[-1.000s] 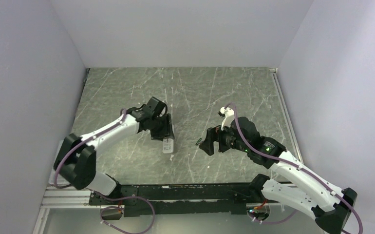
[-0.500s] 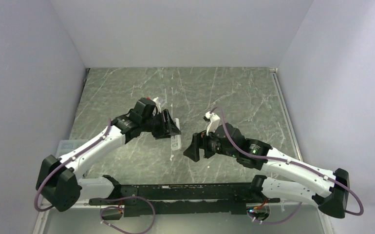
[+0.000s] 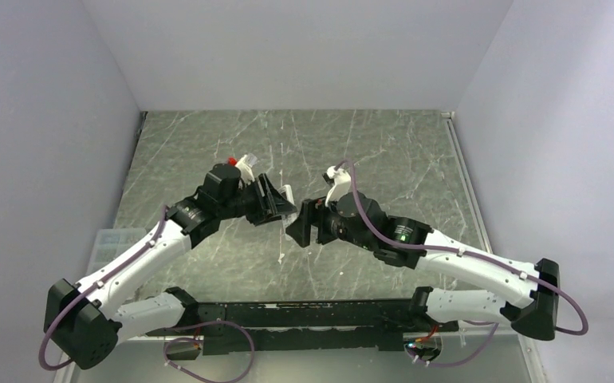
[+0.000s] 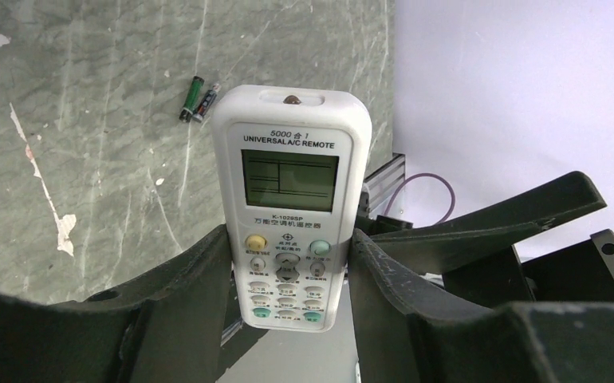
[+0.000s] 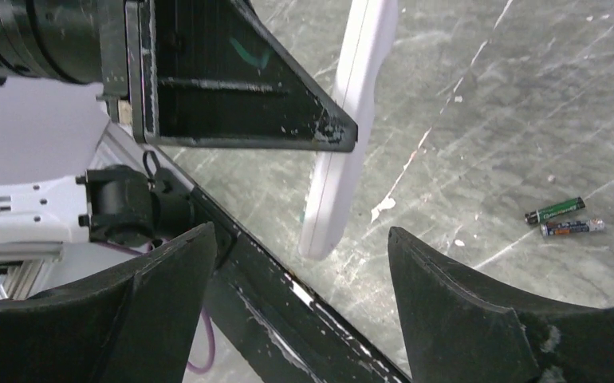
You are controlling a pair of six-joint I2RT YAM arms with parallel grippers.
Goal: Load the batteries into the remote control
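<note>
While both arms reach in over the middle of the grey marble worktop (image 3: 383,144), the left arm (image 3: 136,255) and right arm (image 3: 463,259) come nose to nose, nearer the near edge than the far one. Look at the left gripper (image 4: 292,239): it's clamped on the remote control (image 4: 290,171), fingers pinching the button end from both sides, display and top end sticking out free, the whole thing up off the worktop. Facing it, the right gripper (image 5: 300,235) stands wide open with nothing in it, the remote's lower tip hanging in front of its gap, untouched. And the batteries (image 5: 563,218)? Two little cells lying side by side on the worktop, well apart from the remote.
</note>
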